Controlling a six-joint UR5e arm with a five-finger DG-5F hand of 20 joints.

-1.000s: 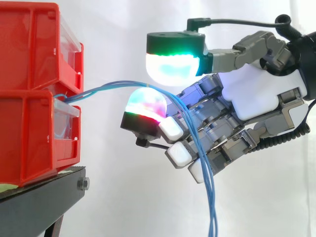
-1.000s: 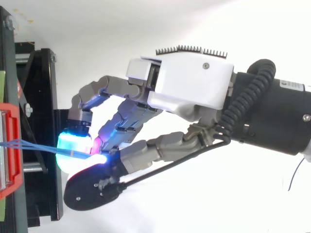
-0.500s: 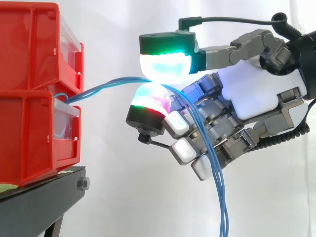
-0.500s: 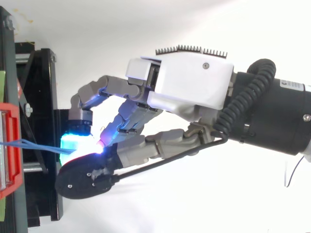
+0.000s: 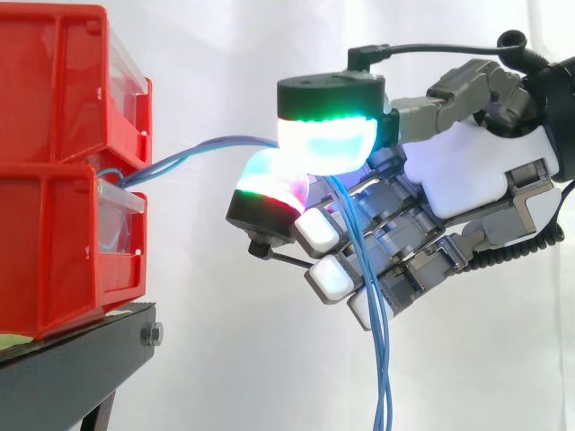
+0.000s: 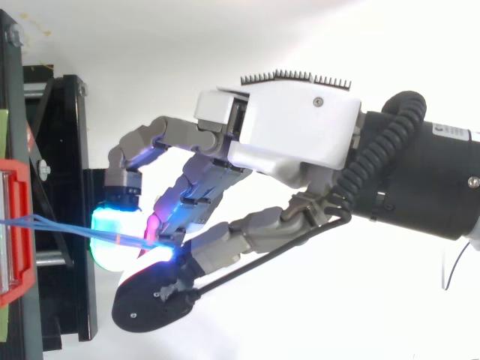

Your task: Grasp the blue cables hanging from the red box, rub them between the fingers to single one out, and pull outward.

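Note:
Thin blue cables (image 5: 202, 153) run from the lower red box (image 5: 63, 242) out to the right, pass between two glowing pads of my hand (image 5: 467, 171), then drop straight down past the other fingers (image 5: 382, 359). The green-white pad (image 5: 328, 144) presses from above and the red-pink pad (image 5: 269, 184) from below, so the hand is shut on the cables. In the top view the cables (image 6: 60, 229) stretch from the red box (image 6: 16, 232) to the pinching pads of the hand (image 6: 292, 135).
Two red boxes are stacked on a black stand (image 5: 81, 359) at the left, the upper red box (image 5: 63, 81) above the lower one. A white curtain is behind. Open space lies right of the boxes, below the hand.
The upper pad slid right along the cables and sits lower on the red-pink pad. The hanging part of the cables swung slightly left.

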